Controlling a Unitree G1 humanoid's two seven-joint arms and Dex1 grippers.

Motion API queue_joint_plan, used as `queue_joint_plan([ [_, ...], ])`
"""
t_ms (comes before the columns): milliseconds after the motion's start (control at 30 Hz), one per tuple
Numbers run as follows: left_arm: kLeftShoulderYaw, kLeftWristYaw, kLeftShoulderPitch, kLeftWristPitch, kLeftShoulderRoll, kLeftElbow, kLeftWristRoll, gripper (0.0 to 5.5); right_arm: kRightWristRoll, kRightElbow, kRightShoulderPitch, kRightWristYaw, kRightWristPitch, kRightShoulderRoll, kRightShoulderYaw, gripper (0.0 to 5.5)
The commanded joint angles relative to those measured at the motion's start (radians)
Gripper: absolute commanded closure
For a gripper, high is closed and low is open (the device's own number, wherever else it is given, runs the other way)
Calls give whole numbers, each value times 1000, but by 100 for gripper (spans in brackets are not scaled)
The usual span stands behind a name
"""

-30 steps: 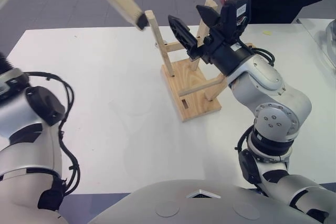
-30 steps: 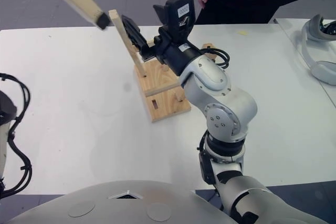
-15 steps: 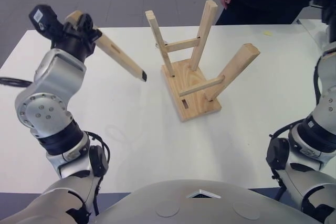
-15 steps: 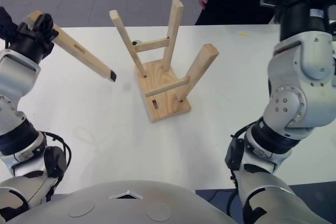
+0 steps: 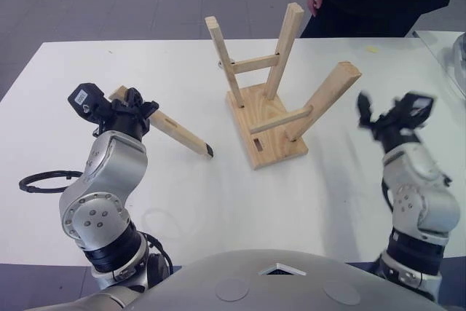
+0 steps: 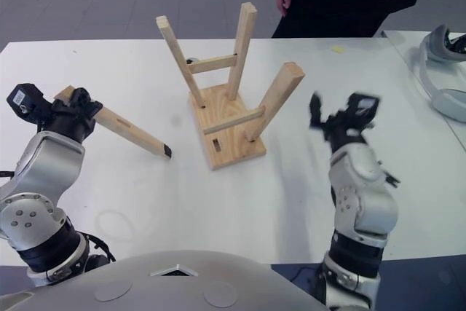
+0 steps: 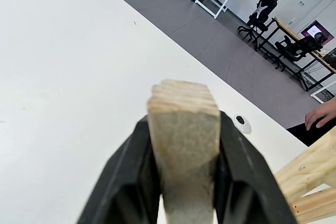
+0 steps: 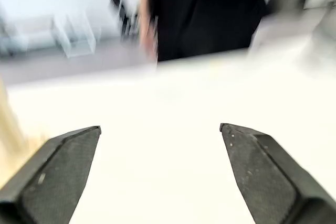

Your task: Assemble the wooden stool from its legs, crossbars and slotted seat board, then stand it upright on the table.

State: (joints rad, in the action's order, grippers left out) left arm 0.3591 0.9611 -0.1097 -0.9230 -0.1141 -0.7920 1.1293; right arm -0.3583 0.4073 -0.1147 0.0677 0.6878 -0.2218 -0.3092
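Left eye view: our left hand (image 5: 135,109) clamps one leg (image 5: 180,132), tip near the upturned stool (image 5: 268,123); our right hand (image 5: 390,110) gapes empty.

pale bare wood in my left gripper (image 7: 183,129): the leg (image 7: 184,111) shows rough sawn end grain. my fingers (image 7: 131,174) are matt black plastic. stool (image 5: 266,118) at twelve o'clock, same unvarnished timber. table (image 5: 218,194) is smooth matt white.

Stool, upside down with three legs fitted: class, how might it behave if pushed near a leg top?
Probably stiff: the stool is wood with crossbars bracing its legs. It likely resists tipping, since the flat seat board lies on the table. A high push may rock it.
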Motion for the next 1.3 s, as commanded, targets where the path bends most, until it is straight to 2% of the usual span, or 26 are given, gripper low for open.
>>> queue_joint_plan([
  [33, -31, 10, -27, 4, -18, 6, -8, 447, -1, -88, -54, 88, 36, -50, 38, 127],
  [267, -66, -14, -8, 32, -14, 2, -53, 447, 7, -139, -68, 283, 88, -154, 196, 127],
  [633, -80, -45, -2, 41, -17, 18, -79, 447, 74, -224, -10, 319, 37, -181, 294, 127],
  [1300, -99, -46, 15, 37, -2, 12, -98, 447, 91, -176, -18, 331, 47, -185, 355, 127],
])
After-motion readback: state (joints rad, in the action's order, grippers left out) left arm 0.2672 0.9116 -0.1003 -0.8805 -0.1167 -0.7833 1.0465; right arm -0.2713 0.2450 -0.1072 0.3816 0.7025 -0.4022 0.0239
